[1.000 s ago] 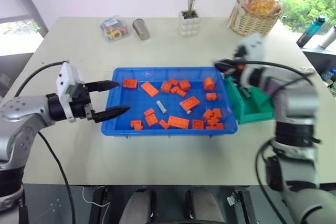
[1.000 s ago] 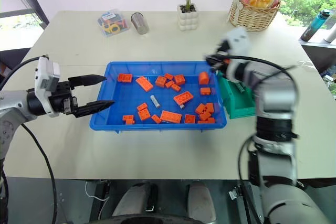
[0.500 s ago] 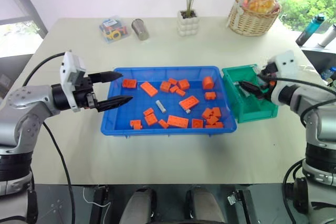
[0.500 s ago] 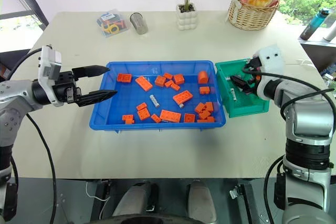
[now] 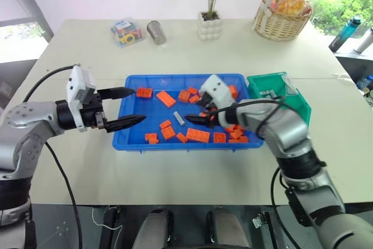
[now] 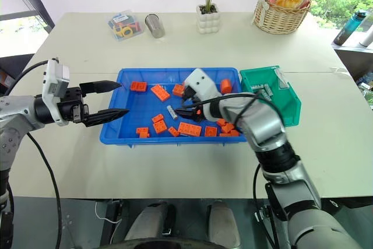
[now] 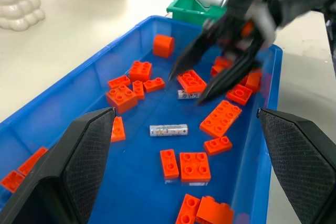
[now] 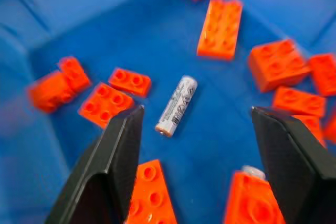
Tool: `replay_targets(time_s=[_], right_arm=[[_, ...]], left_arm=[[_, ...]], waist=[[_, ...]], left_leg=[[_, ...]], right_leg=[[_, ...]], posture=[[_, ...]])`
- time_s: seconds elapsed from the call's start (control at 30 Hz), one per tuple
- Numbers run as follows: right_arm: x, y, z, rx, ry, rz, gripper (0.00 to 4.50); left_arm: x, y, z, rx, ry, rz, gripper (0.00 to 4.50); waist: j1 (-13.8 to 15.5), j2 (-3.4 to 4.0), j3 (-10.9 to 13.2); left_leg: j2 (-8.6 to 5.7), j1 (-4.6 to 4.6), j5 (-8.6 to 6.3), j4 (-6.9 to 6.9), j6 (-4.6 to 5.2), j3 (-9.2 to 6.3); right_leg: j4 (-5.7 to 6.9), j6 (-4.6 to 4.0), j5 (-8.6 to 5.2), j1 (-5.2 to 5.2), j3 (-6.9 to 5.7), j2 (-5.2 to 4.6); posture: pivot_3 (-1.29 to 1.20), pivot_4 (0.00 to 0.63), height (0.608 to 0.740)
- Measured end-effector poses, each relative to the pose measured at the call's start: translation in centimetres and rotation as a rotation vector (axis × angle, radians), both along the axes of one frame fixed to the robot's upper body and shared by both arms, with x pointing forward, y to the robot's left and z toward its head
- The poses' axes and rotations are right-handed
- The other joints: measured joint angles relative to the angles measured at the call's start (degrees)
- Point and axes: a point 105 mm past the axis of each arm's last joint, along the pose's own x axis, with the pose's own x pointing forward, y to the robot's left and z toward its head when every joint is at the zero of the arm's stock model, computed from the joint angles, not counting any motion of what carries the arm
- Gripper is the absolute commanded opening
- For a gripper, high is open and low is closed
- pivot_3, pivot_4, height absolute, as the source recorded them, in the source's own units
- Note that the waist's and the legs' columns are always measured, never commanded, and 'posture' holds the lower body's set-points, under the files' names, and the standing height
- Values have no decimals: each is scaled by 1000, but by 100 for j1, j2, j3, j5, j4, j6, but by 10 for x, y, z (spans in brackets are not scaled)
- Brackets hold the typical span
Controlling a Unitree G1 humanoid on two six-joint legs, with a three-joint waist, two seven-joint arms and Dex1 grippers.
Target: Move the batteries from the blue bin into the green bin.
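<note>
The blue bin [image 5: 175, 78] lies mid-table, strewn with orange bricks. One of the batteries [image 5: 179, 118] rests loose near its middle, also clear in the right wrist view [image 8: 177, 105]. A second battery [image 7: 189, 94] pokes out from under a brick. My right gripper [image 5: 198, 119] hangs open well above the tray floor, right beside the loose battery, holding nothing. At the tray's left rim my left gripper [image 5: 139, 105] stands open and empty. The green bin [image 5: 294, 100] sits against the tray's right end with batteries [image 5: 268, 93] inside.
Orange bricks [image 5: 198, 135] crowd the tray around the loose battery. Along the table's far side stand a wicker basket [image 5: 282, 16], a white plant pot [image 5: 210, 26], a metal cup [image 5: 156, 32] and a clear box [image 5: 126, 31]. Bottles [image 5: 348, 30] stand off the right edge.
My right gripper went to the green bin, opened there, then swung left into the middle of the blue bin, still open. The left gripper stayed put.
</note>
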Motion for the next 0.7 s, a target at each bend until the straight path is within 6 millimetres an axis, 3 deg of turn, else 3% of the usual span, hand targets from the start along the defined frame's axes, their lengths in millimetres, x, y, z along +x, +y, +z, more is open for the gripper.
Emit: replay_targets(time_s=[0.13, 0.27, 0.37, 0.53, 0.7], right_arm=[[7, 17, -8, -14, -3, 11, 3289], [13, 19, -20, -50, -6, 5, 3289], [13, 20, -25, -64, -1, 11, 2566], [13, 20, -34, -85, -17, 19, 291], [20, 7, -16, 8, -4, -52, 291]], left_arm=[[0, -2, 2, 2, -9, -2, 4500], [0, -2, 2, 3, -12, -2, 4500], [0, -2, 2, 3, -12, -1, 4500], [2, -4, 9, 1, -39, -5, 4500], [2, -7, 8, -5, -34, -16, 4500]], waist=[[-27, 0, 0], [-29, 0, 0], [-55, 0, 0], [-140, 0, 0], [-127, 0, 0]], left_leg=[[1, 0, 0, -2, 0, 1], [1, 0, 0, -1, -1, 0], [1, 0, 0, -2, -1, 0], [2, 0, 0, -4, -1, 0], [2, -2, 0, -4, -1, 0]], right_leg=[[7, 0, 0, -6, -1, 0], [7, 0, 0, -7, -1, 1], [8, 0, 0, -8, -1, 1], [9, 0, 0, -9, -1, 1], [9, 0, 0, -9, -1, 1]], posture=[[0, 150, 737], [0, 150, 737], [0, 150, 737], [0, 150, 737], [0, 150, 737]])
